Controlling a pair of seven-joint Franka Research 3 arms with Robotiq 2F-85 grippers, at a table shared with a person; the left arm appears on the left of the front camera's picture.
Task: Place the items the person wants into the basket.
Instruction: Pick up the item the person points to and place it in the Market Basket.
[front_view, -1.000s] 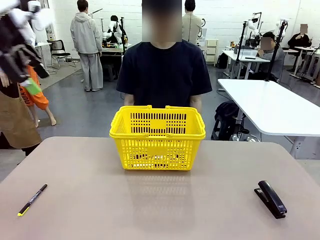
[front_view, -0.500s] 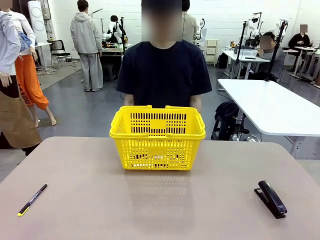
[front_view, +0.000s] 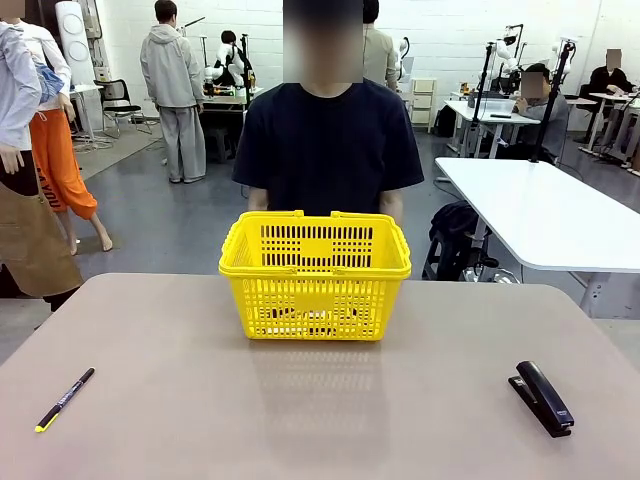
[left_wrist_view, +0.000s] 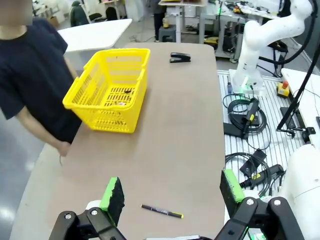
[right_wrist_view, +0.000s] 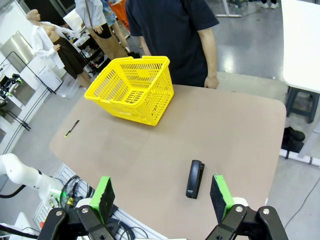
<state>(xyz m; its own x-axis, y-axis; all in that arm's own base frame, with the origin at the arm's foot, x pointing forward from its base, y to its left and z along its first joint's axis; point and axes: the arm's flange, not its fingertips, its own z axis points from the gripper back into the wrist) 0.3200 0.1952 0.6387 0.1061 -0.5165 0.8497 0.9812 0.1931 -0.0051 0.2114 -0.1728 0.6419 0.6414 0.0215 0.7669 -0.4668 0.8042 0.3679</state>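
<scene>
1. The yellow basket sits upright at the far middle of the counter, right in front of the person in the dark T-shirt, who stands just behind it.
2. From the left wrist view, a few small things lie on the basket's floor, too small to tell apart.
3. A thin black pen with a yellow tip lies near the left front edge of the counter, well apart from the basket.
4. A black stapler lies near the right front edge, also well apart from the basket.
5. The left claw hangs high above the counter's pen end, its green pads spread wide with nothing between them.
6. The right claw hangs high above the stapler side, its pads just as wide apart and empty.
7. The person's one hand hangs at the far edge of the counter.
</scene>
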